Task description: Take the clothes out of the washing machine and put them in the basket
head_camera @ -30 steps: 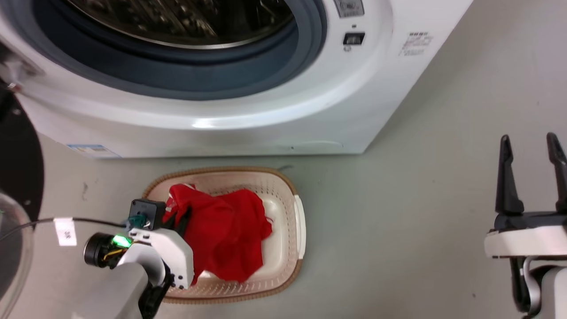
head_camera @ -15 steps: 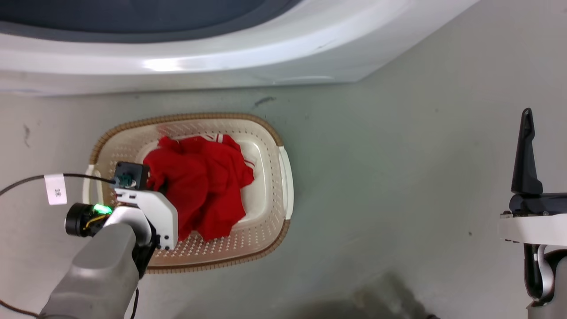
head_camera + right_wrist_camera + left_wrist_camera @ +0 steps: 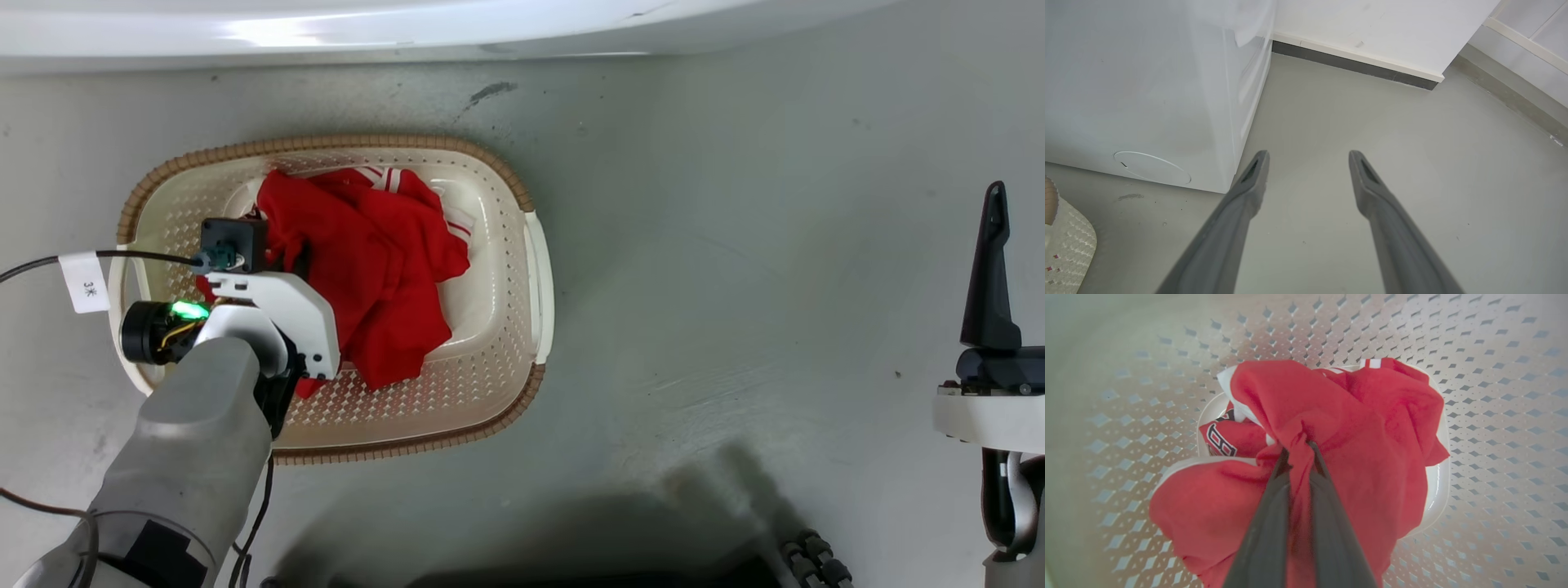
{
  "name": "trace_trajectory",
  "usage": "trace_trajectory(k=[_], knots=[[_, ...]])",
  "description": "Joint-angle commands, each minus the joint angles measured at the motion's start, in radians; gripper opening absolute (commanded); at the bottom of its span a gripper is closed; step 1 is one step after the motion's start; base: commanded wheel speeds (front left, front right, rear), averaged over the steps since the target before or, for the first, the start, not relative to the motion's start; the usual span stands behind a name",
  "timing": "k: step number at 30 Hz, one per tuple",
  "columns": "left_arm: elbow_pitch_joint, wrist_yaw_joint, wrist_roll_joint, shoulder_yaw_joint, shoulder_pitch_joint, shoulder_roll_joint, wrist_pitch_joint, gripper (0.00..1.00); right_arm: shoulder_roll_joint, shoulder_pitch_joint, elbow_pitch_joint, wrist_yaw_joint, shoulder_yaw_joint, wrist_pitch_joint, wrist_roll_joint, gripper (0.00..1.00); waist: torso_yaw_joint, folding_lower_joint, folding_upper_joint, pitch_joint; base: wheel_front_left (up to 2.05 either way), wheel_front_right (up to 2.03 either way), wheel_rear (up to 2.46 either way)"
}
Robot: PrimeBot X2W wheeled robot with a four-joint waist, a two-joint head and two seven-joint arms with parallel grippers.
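One grip left to undo: the red load is down in the basket

Over the last second the head camera has tipped downward. The washing machine [image 3: 408, 24] is now a white strip along the top of the head view and its drum is out of sight, but that is the camera moving, not the machine.

The real change is in the left gripper's height. A second ago the red fabric already lay in the basket, held by the left gripper [image 3: 1298, 447] from higher up. It still lies bunched on the basket's floor, inside the brown rim, with nothing spilling over the side. In the left wrist view the jaws are together, clamped on a pinched fold of the red cloth, and white trim and a printed patch show in the heap. I cannot tell from the folds whether the heap is one garment or two.

The right gripper [image 3: 1308, 155] has come down too, well apart from the basket. Its jaws are spread wide and hold nothing, over bare floor [image 3: 735, 245] by the machine's corner.

The placing looks all but done, with only the release left. The next move should be to part the left jaws and lift clear, taking care that the soft cloth does not snag and ride back out. Whether anything remains in the drum cannot be judged from here.
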Motion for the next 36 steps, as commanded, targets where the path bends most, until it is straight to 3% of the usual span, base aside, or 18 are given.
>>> trace_trajectory(k=[1,6,7,8,15,23,31,36], knots=[[0.005,0.003,-0.006,0.004,-0.016,-0.007,-0.007,0.00,0.000,-0.004,-0.004,-0.001,0.000,-0.002,-0.008,1.00,0.010,-0.0002,0.0000,0.011,0.00,0.00,0.00],[0.015,-0.003,-0.016,0.013,-0.020,-0.023,-0.012,0.00,0.000,-0.006,-0.004,-0.001,0.000,-0.002,-0.014,1.00,0.018,-0.0002,0.0000,0.015,0.00,0.00,0.00],[0.016,-0.008,-0.020,0.015,-0.018,-0.027,-0.013,0.35,0.000,-0.007,-0.002,-0.001,-0.001,-0.002,-0.016,1.00,0.021,-0.0002,0.0000,0.013,0.00,0.00,0.00],[0.018,-0.008,-0.022,0.017,-0.015,-0.031,-0.013,1.00,0.000,-0.008,-0.001,-0.001,0.000,-0.002,-0.017,1.00,0.023,-0.0002,0.0000,0.010,0.00,0.00,0.00],[0.023,-0.012,-0.018,0.015,0.021,-0.035,-0.018,1.00,0.000,-0.025,0.026,-0.001,0.013,-0.002,-0.013,1.00,0.025,-0.0002,0.0000,-0.051,0.00,0.00,0.00],[-0.139,0.001,0.050,0.067,0.110,-0.014,-0.018,1.00,0.000,-0.030,0.096,-0.001,0.025,-0.002,-0.003,1.00,0.044,-0.0002,0.0000,-0.244,0.00,0.00,0.00],[-0.315,0.010,0.141,0.174,0.210,0.015,-0.018,1.00,-0.001,-0.013,0.150,-0.001,0.027,-0.002,0.001,1.00,0.074,-0.0002,0.0000,-0.422,0.00,0.00,0.00],[-0.481,0.017,0.212,0.298,0.294,0.033,-0.019,1.00,0.000,0.007,0.176,-0.001,0.011,-0.002,0.000,1.00,0.099,-0.0002,0.0000,-0.523,0.00,0.00,0.00]])
